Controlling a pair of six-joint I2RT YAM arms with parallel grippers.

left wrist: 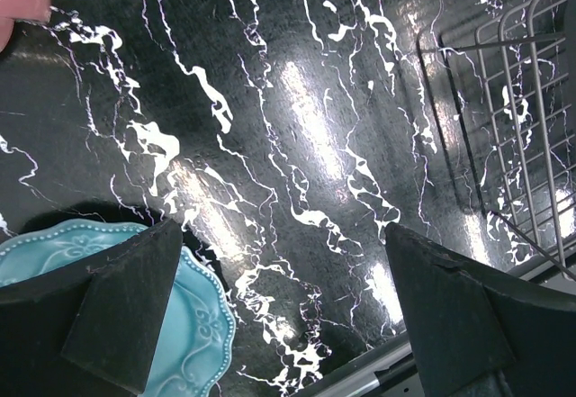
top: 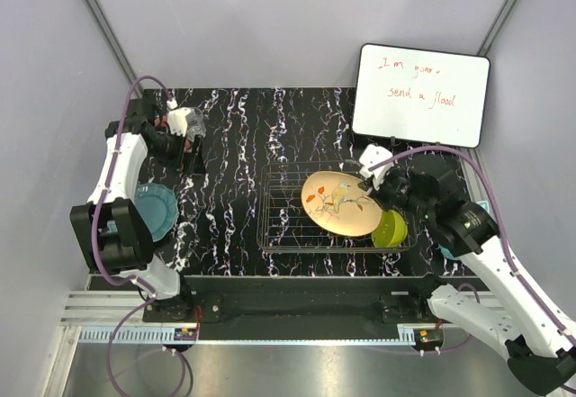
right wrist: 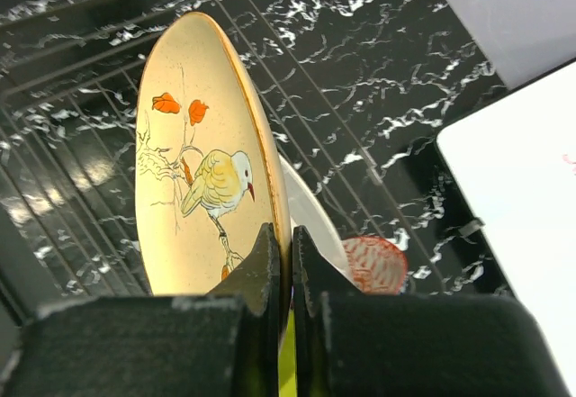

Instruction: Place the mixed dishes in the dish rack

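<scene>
The right gripper [right wrist: 281, 244] is clenched on the rim of the peach bird-pattern plate [right wrist: 198, 163], with both fingers pressed flat against opposite faces of the rim. The plate is tilted far back, its face turned largely upward, with the bird motif facing the right wrist camera. In the top external view the plate sits over the middle of the dish rack [top: 283, 212], inside the outline of its wire walls. Contact between the plate's lower edge and the rack floor cannot be determined from any view. The white plate [right wrist: 310, 217] stands just behind the peach plate, and only a narrow crescent of it shows. The red-white patterned bowl [right wrist: 376, 264] appears beyond that crescent. The bowl is inside the rack. The lime-green bowl [top: 390, 229] occupies the near right corner of the rack, just beside the peach plate. The whiteboard [top: 421, 94] leans at the far right of the black marbled table [top: 243, 145], behind the rack. The left gripper [left wrist: 283, 230] is released, with its fingers spread wide apart and nothing between them. It hovers above bare table surface at the far left, well apart from the rack. The teal plate [left wrist: 202, 325] lies flat on the table at the left edge, outside the rack, and is partly hidden behind the left finger in the left wrist view. A corner of the rack's wire wall shows at the right side of that view.
</scene>
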